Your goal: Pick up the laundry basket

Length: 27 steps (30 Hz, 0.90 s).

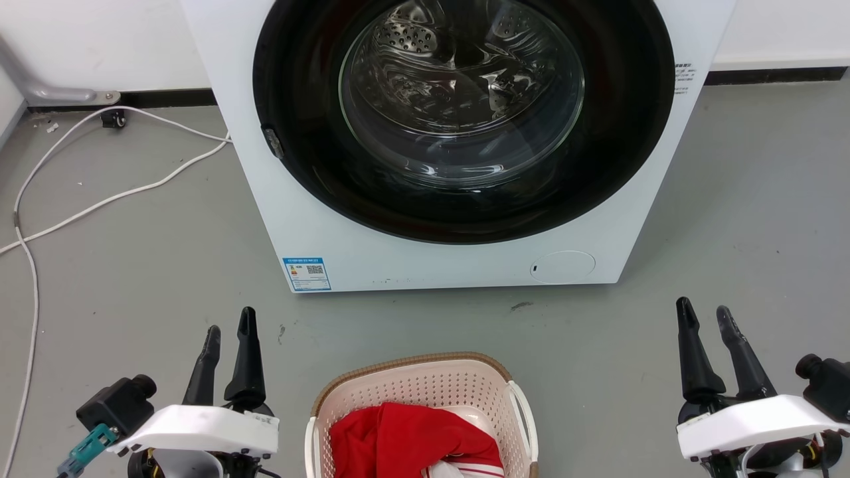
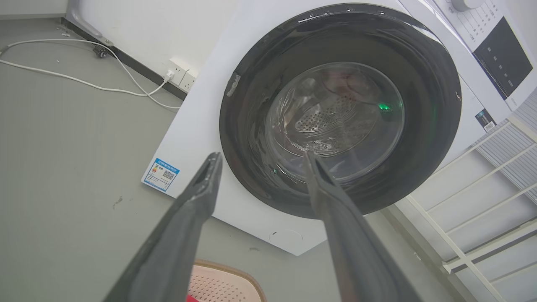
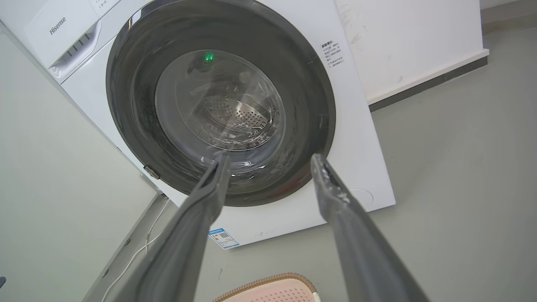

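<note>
Cream plastic with small holes and a brown woven-look rim, the laundry basket (image 1: 425, 388) stands on the grey floor (image 1: 133, 279) at the bottom middle of the head view, near the front of the white washing machine (image 1: 412, 259). Red cloth (image 1: 405, 438) lies inside it. The left gripper (image 1: 230, 322) is at its left side and the right gripper (image 1: 704, 307) at its right side, and neither touches the basket. On both grippers the fingers are spread apart and hold nothing. A white cable (image 1: 99, 199) lies on the floor at the left.
</note>
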Available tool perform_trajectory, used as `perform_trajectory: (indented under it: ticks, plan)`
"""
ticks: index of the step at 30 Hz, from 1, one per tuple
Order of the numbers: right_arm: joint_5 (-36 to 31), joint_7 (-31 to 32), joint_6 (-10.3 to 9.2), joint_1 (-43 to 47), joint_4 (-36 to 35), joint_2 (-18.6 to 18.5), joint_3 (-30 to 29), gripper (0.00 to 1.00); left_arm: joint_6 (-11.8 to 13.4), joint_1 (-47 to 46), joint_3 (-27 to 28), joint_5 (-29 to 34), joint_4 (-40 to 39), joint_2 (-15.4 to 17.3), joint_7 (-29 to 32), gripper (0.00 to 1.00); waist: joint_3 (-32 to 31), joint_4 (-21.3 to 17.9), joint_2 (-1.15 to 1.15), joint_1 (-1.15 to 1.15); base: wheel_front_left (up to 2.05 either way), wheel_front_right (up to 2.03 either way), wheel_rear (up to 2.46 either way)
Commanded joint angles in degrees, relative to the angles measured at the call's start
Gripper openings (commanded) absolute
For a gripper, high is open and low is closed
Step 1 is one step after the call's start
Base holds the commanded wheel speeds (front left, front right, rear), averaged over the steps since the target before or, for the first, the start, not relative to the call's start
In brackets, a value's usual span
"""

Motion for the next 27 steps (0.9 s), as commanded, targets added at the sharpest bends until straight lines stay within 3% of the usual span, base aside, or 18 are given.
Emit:
perform_trajectory:
  ticks: [1, 27]
  plan:
    - [-2.65, -0.62, 0.00, 0.02, -1.13, -0.18, 0.02, 1.00, 0.14, 0.04, -0.19, 2.15, -1.09, 0.25, -0.63, 1.00, 0.00, -0.01, 0.00, 0.00, 0.00, 0.00, 0.00]
    - [-20.55, -4.65, 0.00, 2.09, -3.52, -0.22, -0.14, 1.00, 0.59, 1.44, -1.27, 19.61, -1.84, 0.30, -4.70, 1.00, 0.09, -0.12, 0.00, 0.00, 0.00, 0.00, 0.00]
